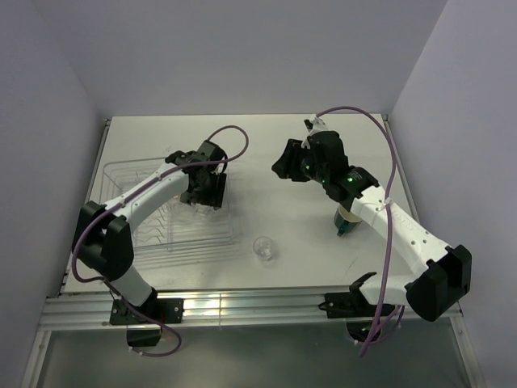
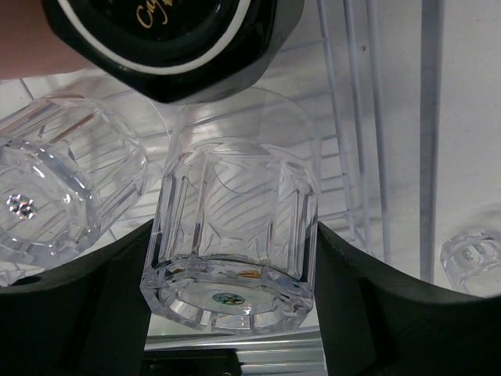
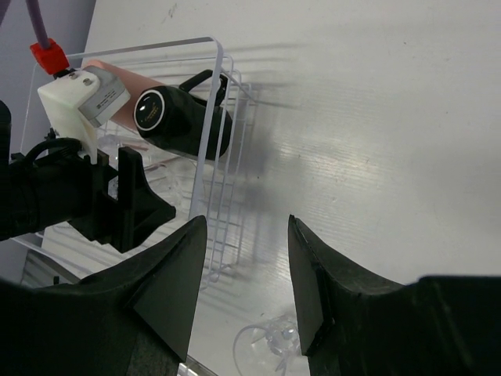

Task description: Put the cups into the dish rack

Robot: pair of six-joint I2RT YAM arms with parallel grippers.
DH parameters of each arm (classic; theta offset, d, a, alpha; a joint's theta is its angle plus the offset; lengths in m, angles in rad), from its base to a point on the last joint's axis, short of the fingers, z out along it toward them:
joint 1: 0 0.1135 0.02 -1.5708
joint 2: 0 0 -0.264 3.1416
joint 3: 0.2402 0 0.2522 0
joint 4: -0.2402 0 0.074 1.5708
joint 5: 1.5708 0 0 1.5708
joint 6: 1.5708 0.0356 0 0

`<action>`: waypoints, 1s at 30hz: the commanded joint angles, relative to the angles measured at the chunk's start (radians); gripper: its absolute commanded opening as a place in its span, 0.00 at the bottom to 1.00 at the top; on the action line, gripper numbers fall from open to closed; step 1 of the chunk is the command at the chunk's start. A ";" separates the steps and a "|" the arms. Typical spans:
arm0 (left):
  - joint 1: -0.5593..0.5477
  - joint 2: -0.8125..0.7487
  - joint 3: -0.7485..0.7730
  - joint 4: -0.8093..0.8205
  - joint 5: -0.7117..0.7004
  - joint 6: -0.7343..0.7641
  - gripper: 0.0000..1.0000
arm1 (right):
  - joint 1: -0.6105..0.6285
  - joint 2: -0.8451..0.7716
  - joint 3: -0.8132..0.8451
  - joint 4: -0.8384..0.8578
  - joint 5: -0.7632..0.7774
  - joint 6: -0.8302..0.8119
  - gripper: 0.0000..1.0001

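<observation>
Left tool (image 1: 202, 187) pinches a clear tumbler (image 2: 235, 227) by its sides, mouth pointing away over the dish rack (image 1: 121, 172), black mug (image 2: 168, 39) just beyond. It looks set for upside-down placement. Right tool (image 3: 248, 274) spread, empty.

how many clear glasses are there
3: one glass in the left gripper over the rack, a second glass lying in the rack, a third glass on the table outside the rack.
</observation>
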 commanded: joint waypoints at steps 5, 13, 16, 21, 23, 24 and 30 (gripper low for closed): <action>-0.005 0.030 0.028 0.049 -0.001 0.026 0.00 | -0.012 0.007 -0.014 0.028 0.013 -0.020 0.53; -0.003 0.064 0.008 0.066 -0.009 0.026 0.04 | -0.016 0.019 -0.014 0.031 0.007 -0.024 0.53; -0.003 0.071 0.001 0.070 -0.013 0.024 0.07 | -0.018 0.027 -0.009 0.031 0.004 -0.026 0.53; 0.003 0.081 -0.004 0.078 -0.021 0.021 0.13 | -0.016 0.031 -0.006 0.028 -0.001 -0.027 0.53; 0.004 0.084 -0.004 0.078 -0.024 0.020 0.21 | -0.016 0.034 -0.003 0.028 -0.002 -0.026 0.53; 0.004 0.087 -0.004 0.080 -0.024 0.020 0.24 | -0.018 0.036 0.000 0.028 -0.002 -0.026 0.53; 0.004 0.093 -0.008 0.084 -0.027 0.023 0.52 | -0.018 0.044 0.002 0.027 -0.010 -0.027 0.53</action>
